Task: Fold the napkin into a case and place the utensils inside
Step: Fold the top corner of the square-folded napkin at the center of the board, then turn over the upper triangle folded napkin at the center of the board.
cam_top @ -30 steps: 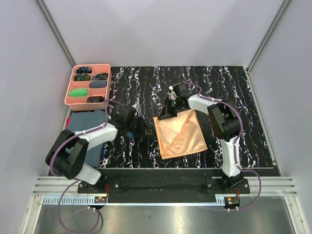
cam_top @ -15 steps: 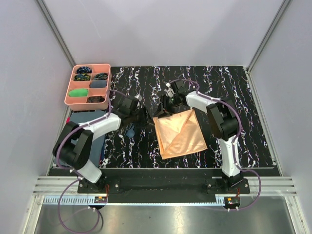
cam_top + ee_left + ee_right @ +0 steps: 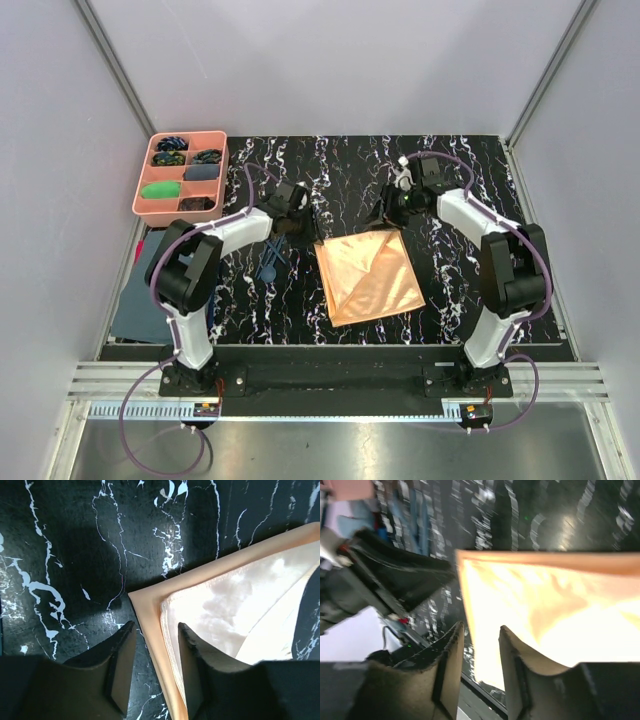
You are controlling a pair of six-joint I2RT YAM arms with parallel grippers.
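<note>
The peach-orange napkin (image 3: 366, 276) lies flat as a folded square on the black marbled mat, with a diagonal crease showing. My left gripper (image 3: 303, 226) is open just off its back-left corner. In the left wrist view the napkin's (image 3: 225, 595) layered edge runs between the open fingers (image 3: 121, 665) of this gripper (image 3: 156, 652), and nothing is gripped. My right gripper (image 3: 388, 212) is open and empty above the napkin's back corner; its wrist view is blurred and shows the napkin (image 3: 550, 605) beyond the gripper (image 3: 480, 650). The dark blue utensils (image 3: 269, 262) lie left of the napkin.
A pink compartment tray (image 3: 146, 203) with small coloured bundles stands at the back left. A dark blue-grey cloth (image 3: 140, 290) lies along the left edge. Grey walls close in the mat on three sides. The left arm (image 3: 395, 580) shows in the right wrist view.
My right gripper left the napkin's back-left corner and moved right to the back corner. My left gripper moved back and right from the utensils to that back-left corner. The napkin now lies flat.
</note>
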